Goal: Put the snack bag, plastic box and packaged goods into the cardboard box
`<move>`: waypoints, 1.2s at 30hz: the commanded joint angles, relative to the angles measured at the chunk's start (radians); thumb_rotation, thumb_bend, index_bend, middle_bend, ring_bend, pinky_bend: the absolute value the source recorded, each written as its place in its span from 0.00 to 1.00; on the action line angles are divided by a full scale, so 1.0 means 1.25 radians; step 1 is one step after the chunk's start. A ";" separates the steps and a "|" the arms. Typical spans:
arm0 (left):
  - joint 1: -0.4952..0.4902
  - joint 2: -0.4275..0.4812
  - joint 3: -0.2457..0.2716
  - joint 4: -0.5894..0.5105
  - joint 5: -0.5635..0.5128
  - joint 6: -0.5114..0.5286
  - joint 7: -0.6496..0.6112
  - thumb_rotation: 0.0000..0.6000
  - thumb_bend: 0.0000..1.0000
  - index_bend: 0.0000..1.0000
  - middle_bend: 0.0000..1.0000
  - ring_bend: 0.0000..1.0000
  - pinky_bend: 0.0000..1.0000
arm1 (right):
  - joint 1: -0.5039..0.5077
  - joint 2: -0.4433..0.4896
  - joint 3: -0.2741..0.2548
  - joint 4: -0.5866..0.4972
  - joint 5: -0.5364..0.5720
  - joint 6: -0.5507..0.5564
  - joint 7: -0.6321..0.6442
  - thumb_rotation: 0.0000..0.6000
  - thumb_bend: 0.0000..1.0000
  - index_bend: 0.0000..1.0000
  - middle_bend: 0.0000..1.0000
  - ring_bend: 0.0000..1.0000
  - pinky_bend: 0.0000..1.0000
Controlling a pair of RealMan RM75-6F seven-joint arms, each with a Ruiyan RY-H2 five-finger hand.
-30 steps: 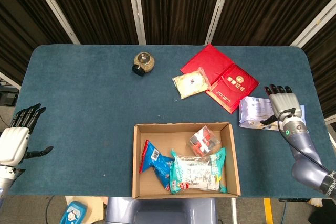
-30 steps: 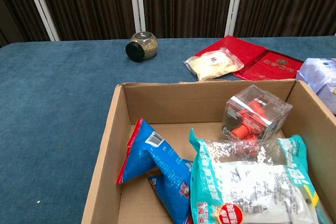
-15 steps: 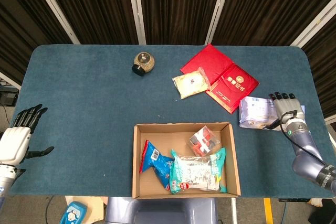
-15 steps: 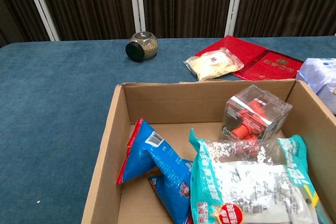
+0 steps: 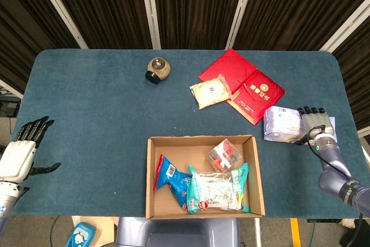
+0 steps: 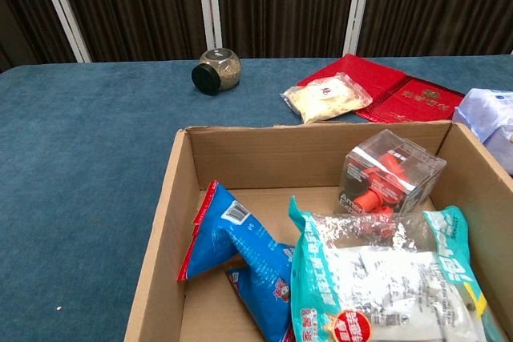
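Observation:
The cardboard box stands at the table's near edge. Inside lie a blue snack bag, a clear plastic box with red pieces, and a teal packaged good. My right hand lies far right with its fingers stretched out, on the right part of a white pack, holding nothing. My left hand hovers open off the table's left edge. Neither hand shows in the chest view.
A round jar lies on its side at the back. Red booklets lie right of it, with a small beige pouch on their left corner. The blue table spreads left of the box.
My right hand has slid right and back toward me, down onto the right part of the white pack. The left hand has barely shifted. The box contents are unchanged.

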 commanded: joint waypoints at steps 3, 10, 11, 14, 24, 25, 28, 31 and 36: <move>0.000 0.002 0.000 -0.002 0.001 0.000 -0.003 1.00 0.04 0.07 0.00 0.00 0.00 | -0.033 -0.027 0.022 0.016 -0.098 0.068 0.070 1.00 0.09 0.66 0.66 0.67 0.73; 0.001 0.002 -0.001 -0.002 0.003 0.004 -0.007 1.00 0.04 0.07 0.00 0.00 0.00 | -0.056 0.019 0.076 -0.071 -0.228 0.168 0.162 1.00 0.09 0.69 0.67 0.68 0.74; 0.001 0.002 -0.001 -0.002 0.004 0.004 -0.007 1.00 0.04 0.07 0.00 0.00 0.00 | -0.056 0.033 0.086 -0.093 -0.242 0.184 0.168 1.00 0.09 0.69 0.68 0.68 0.74; 0.002 0.003 0.000 -0.002 0.007 0.004 -0.008 1.00 0.04 0.07 0.00 0.00 0.00 | -0.058 0.081 0.111 -0.170 -0.278 0.228 0.179 1.00 0.09 0.69 0.68 0.69 0.74; 0.004 0.003 0.002 0.000 0.014 0.008 -0.016 1.00 0.04 0.07 0.00 0.00 0.00 | -0.059 0.239 0.176 -0.465 -0.372 0.338 0.158 1.00 0.09 0.69 0.68 0.68 0.74; 0.005 0.003 0.002 0.001 0.015 0.009 -0.016 1.00 0.04 0.07 0.00 0.00 0.00 | -0.059 0.252 0.180 -0.495 -0.388 0.348 0.154 1.00 0.09 0.69 0.68 0.68 0.74; 0.006 0.003 0.002 0.002 0.018 0.013 -0.018 1.00 0.04 0.07 0.00 0.00 0.00 | -0.064 0.282 0.184 -0.582 -0.426 0.370 0.135 1.00 0.09 0.68 0.68 0.68 0.74; 0.007 0.003 0.003 0.002 0.020 0.014 -0.018 1.00 0.04 0.07 0.00 0.00 0.00 | -0.066 0.298 0.184 -0.651 -0.452 0.384 0.115 1.00 0.09 0.68 0.67 0.68 0.74; 0.007 0.003 0.003 0.004 0.020 0.014 -0.019 1.00 0.04 0.07 0.00 0.00 0.00 | -0.071 0.309 0.172 -0.750 -0.511 0.402 0.069 1.00 0.09 0.68 0.67 0.68 0.74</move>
